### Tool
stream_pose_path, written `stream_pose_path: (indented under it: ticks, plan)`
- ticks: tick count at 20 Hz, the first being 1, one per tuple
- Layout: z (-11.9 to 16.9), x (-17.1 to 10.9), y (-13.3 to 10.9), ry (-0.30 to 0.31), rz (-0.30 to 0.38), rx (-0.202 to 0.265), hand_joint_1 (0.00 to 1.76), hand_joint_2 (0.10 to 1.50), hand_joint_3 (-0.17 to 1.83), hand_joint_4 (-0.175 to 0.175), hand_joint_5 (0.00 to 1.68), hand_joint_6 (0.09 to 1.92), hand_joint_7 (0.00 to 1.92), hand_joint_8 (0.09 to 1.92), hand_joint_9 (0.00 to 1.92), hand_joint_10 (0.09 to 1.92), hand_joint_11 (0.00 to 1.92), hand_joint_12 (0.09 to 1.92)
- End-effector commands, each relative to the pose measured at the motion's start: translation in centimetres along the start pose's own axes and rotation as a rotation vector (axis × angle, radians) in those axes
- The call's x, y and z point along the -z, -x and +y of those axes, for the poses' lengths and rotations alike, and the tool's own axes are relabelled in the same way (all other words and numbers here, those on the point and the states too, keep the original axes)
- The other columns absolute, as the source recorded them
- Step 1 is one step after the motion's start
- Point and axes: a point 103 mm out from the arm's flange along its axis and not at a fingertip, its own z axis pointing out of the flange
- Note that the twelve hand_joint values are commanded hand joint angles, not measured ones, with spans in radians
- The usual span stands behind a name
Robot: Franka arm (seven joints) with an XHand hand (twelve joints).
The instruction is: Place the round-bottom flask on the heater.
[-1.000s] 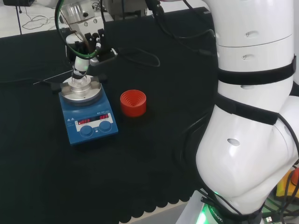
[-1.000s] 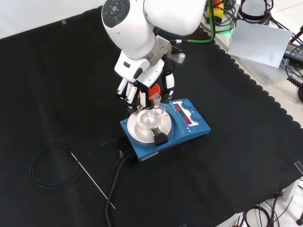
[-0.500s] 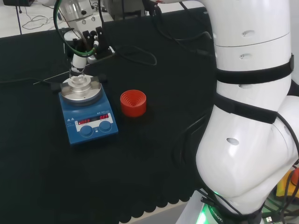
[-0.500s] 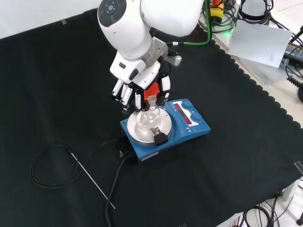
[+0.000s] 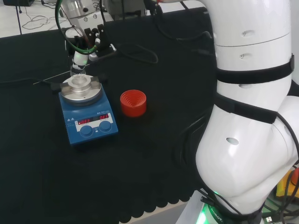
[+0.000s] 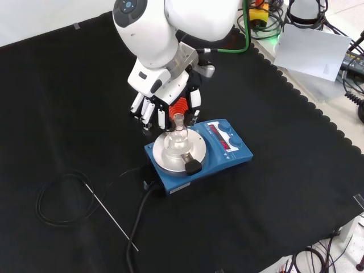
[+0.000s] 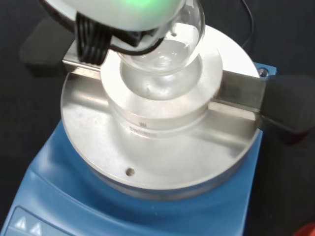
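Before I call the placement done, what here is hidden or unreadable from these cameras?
- Front view: most of the red ribbed stand is hidden behind the hand.
- Head view: the round-bottom flask is clear glass, so its outline on the heater barely shows.
- Wrist view: a blurred white part of the hand covers the flask's neck.
- Front view: whether the fingers touch the neck cannot be told.

Bare black cloth (image 6: 273,216) open in front of and to the right of the blue heater (image 6: 227,152) in the front view. On the heater's plate, a round-bottom flask (image 6: 178,136) upright, neck close by the fingers. Just behind, the hand (image 6: 165,99), fingers straight, and a red ribbed stand (image 5: 133,102). At front-view left, a thin rod (image 6: 111,216) and coiled cable (image 6: 60,199) across the cloth.
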Motion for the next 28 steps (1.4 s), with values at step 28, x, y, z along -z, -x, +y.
stream_pose_path:
  ticks: [28]
  plan:
    - [1.4, -1.3, 0.3, -0.036, -0.008, 0.011, 1.09, 0.64, 0.81, 0.175, 1.14, 0.98, 0.42, 0.72, 0.65, 0.64, 0.27, 1.37]
